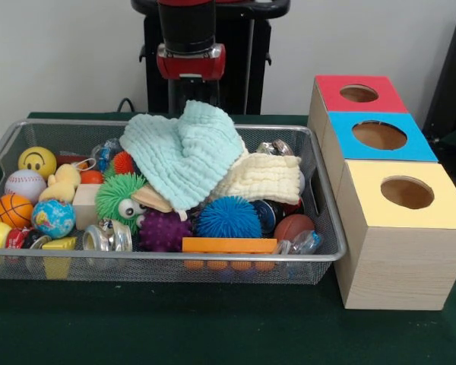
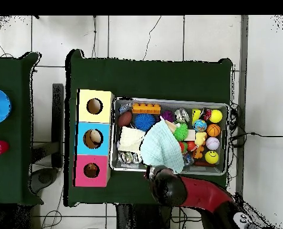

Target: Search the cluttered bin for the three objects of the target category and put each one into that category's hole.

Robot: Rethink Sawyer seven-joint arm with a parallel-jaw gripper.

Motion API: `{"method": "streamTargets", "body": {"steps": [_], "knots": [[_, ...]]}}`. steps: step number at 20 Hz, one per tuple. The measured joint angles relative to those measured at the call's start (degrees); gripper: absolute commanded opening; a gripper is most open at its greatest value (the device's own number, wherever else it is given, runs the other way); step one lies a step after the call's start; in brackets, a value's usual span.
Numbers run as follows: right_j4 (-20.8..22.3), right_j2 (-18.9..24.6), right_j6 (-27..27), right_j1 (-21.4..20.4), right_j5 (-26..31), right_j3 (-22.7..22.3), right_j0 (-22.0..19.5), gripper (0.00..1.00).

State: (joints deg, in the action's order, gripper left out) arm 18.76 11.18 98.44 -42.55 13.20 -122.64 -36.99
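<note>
The wire-mesh bin (image 1: 167, 258) is full of toys; it also shows in the overhead view (image 2: 171, 100). A pale yellow duck (image 1: 64, 182) lies at its left end, also seen from overhead (image 2: 200, 138). An orange thing (image 1: 92, 176) behind the duck is mostly hidden; I see no tiger stripes. The red-topped box (image 1: 330, 97) has its round hole (image 1: 359, 93) empty; its hole shows from overhead too (image 2: 91, 170). My arm's wrist (image 1: 191, 62) hangs over the bin's far edge, behind a raised teal cloth (image 1: 186, 148). The gripper itself is hidden behind that cloth.
A cream cloth (image 1: 260, 177), a green spiky ball with googly eyes (image 1: 120, 199), blue (image 1: 229, 218) and purple (image 1: 164, 230) spiky balls, sports balls and an orange bar (image 1: 229, 245) fill the bin. Blue-topped (image 1: 378, 137) and yellow-topped (image 1: 405, 194) boxes stand beside the red one.
</note>
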Motion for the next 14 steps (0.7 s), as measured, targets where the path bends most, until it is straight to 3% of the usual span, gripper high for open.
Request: {"method": "streamTargets", "body": {"steps": [8,14], "knots": [[0.20,1.96,0.00,-3.42,8.71,1.61,-3.96,1.00],[2.17,3.90,0.00,-2.86,9.46,4.21,-6.44,1.00]]}}
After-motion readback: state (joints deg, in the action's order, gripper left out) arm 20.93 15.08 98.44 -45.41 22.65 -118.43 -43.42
